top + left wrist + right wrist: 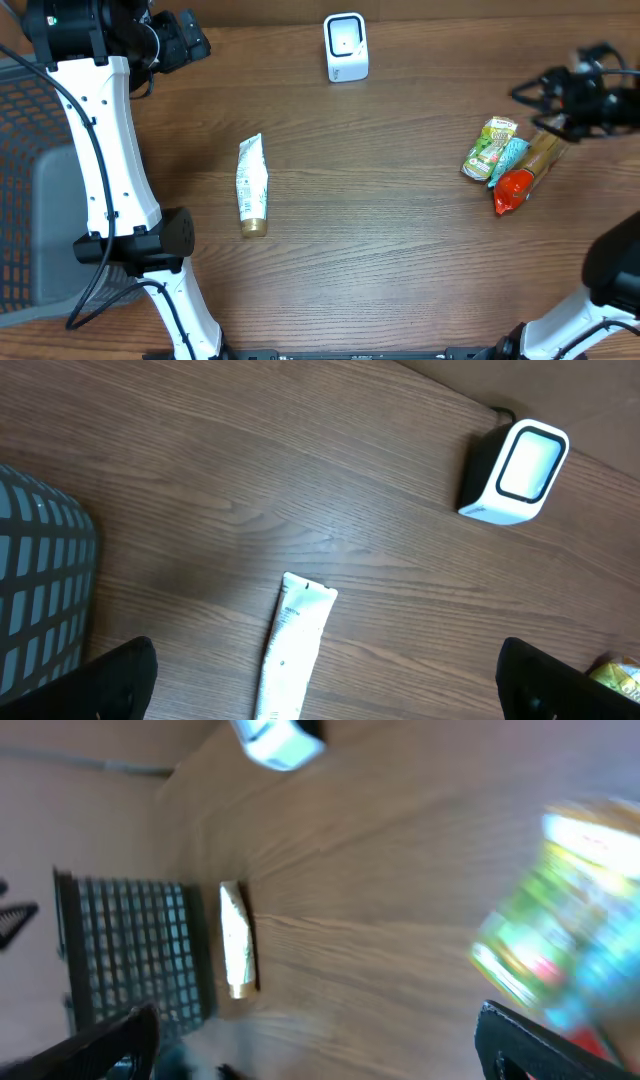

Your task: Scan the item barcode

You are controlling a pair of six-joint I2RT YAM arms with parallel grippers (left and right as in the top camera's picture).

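Note:
The white barcode scanner [345, 47] stands at the table's far middle, also in the left wrist view as the scanner [515, 472]. A white tube with a gold cap [252, 185] lies flat left of centre. At the right lies a pile: a green pouch [490, 148], a teal packet [510, 158] and a long tan package with a red end [520, 180]. My right gripper [548, 100] hovers open just right of that pile, holding nothing; its view is blurred, with the pouch [545, 935] at its right. My left gripper [188, 40] is open at the far left, above the table.
A dark wire basket [30, 150] sits off the table's left edge, seen too as the basket [40, 600] and the basket [135, 950]. The left arm's white links [110, 150] stand along the left side. Bare wood lies between the tube and the pile.

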